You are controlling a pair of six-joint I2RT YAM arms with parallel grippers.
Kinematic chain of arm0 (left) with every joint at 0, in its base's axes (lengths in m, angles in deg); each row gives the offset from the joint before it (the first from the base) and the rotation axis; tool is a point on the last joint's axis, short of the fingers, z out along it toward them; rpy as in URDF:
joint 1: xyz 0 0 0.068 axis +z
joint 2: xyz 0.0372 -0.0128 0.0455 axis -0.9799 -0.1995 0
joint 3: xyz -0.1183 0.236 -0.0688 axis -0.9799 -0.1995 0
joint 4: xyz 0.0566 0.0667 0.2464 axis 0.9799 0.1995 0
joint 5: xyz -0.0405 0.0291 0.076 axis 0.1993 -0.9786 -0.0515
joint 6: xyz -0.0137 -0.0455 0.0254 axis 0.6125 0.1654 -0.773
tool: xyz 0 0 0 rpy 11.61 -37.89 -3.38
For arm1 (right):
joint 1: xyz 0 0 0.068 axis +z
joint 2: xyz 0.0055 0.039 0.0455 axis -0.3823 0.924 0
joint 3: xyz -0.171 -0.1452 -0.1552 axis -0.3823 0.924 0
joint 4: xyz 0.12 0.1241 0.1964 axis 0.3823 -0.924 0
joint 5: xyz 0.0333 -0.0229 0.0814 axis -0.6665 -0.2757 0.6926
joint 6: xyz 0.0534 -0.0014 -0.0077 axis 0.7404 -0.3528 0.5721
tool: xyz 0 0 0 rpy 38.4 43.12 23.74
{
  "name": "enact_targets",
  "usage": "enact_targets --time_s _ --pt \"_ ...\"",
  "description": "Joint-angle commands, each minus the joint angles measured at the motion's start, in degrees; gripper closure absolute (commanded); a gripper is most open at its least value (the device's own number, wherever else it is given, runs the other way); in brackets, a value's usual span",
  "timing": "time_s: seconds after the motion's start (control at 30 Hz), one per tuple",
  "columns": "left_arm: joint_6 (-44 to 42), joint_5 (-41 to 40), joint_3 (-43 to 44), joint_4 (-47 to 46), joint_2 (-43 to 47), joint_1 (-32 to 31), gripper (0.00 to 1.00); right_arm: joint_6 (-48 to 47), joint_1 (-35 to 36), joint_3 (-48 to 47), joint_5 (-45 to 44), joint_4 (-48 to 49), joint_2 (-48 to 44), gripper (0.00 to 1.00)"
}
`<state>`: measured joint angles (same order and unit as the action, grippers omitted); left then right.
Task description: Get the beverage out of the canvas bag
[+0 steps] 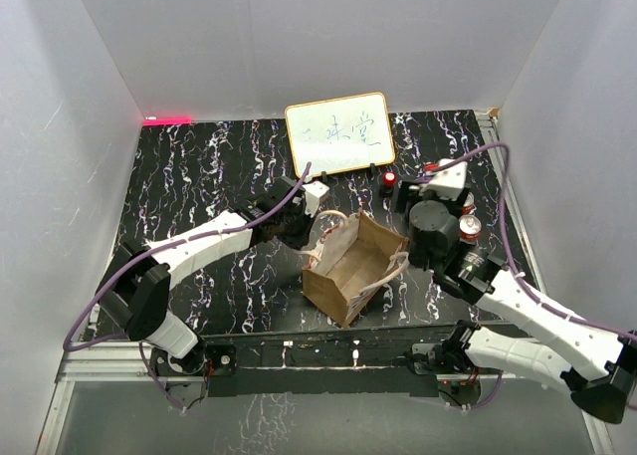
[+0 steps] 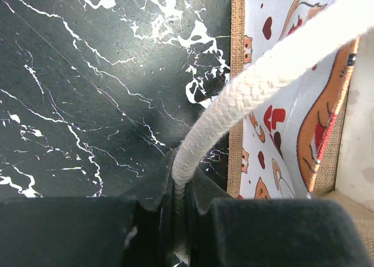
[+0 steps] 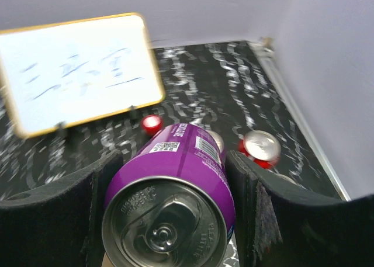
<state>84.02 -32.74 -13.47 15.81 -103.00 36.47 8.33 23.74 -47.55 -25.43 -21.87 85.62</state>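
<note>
Risk: purple can (image 3: 175, 203) clamped in right gripper (image 3: 172, 169) — smooth, could slip onto standing cans (image 3: 261, 145). 1 rope handle (image 2: 257, 80) pinched in left gripper (image 2: 179, 200) — bag (image 1: 323, 298) may tip.

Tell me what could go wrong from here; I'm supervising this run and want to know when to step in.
1. The right gripper clasps the purple can only by its smooth sides; it might slip.
2. Red-topped cans stand just ahead; setting this one down there could knock them over.
3. The left gripper pinches only the rope handle of the canvas bag; a pull could tip the bag.
</note>
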Motion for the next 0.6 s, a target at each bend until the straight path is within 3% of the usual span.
enact_targets --time_s 0.0,0.1,0.33,0.57 --pt "-0.2 0.5 1.9 1.1 0.1 -0.3 0.98 23.2 -10.3 -0.7 -1.7 -12.6 -2.6 0.92" --pt "-0.3 0.4 1.9 1.1 -0.3 -0.3 0.98 36.5 -14.1 -1.7 4.2 -24.0 -3.0 0.92" --pt "-0.5 -0.1 2.3 1.4 -1.1 -0.3 0.98 52.4 -14.4 -4.0 13.7 -45.9 -4.1 0.92" --pt "-0.4 0.0 2.3 1.3 -1.0 -0.3 0.98 60.0 -14.4 1.5 19.9 -50.0 -8.4 0.92"
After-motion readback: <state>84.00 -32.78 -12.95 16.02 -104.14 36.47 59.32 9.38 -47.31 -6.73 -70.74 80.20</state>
